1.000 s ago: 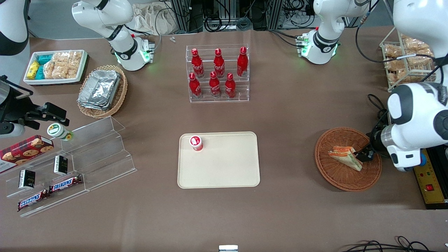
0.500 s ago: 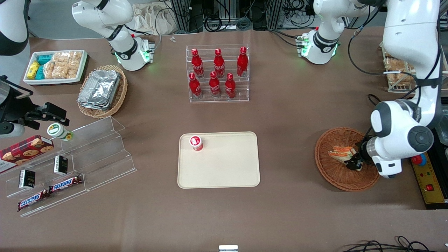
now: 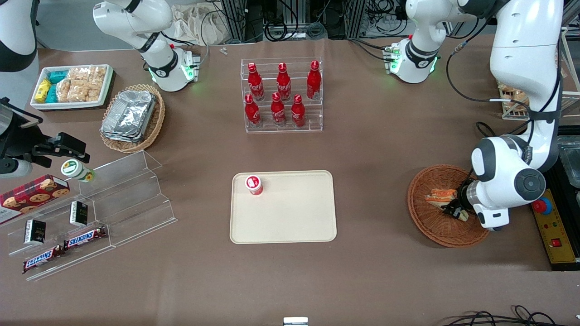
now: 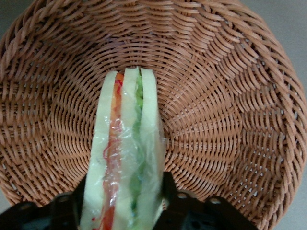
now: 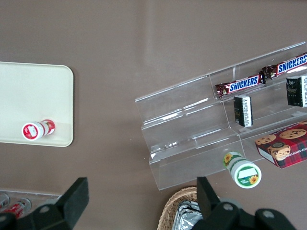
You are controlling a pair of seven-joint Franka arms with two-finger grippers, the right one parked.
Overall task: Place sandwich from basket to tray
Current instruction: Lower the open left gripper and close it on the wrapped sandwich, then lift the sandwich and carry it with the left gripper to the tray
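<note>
The sandwich, a plastic-wrapped white-bread wedge with orange, red and green filling, is in the reddish-brown wicker basket toward the working arm's end of the table. My left gripper is down in the basket, shut on the sandwich's wide end. In the left wrist view the sandwich stands on edge between the two black fingers of the gripper, with its tip pointing out over the basket's woven floor. The cream-beige tray lies at mid-table, well apart from the basket.
A small red-capped bottle stands on the tray's corner. A clear rack of red cola bottles stands farther from the front camera than the tray. A yellow control box lies beside the basket. A clear stepped shelf is toward the parked arm's end.
The left arm has moved straight down over the basket, bringing the gripper down to the sandwich. The sandwich sits in the basket the same way as before.
</note>
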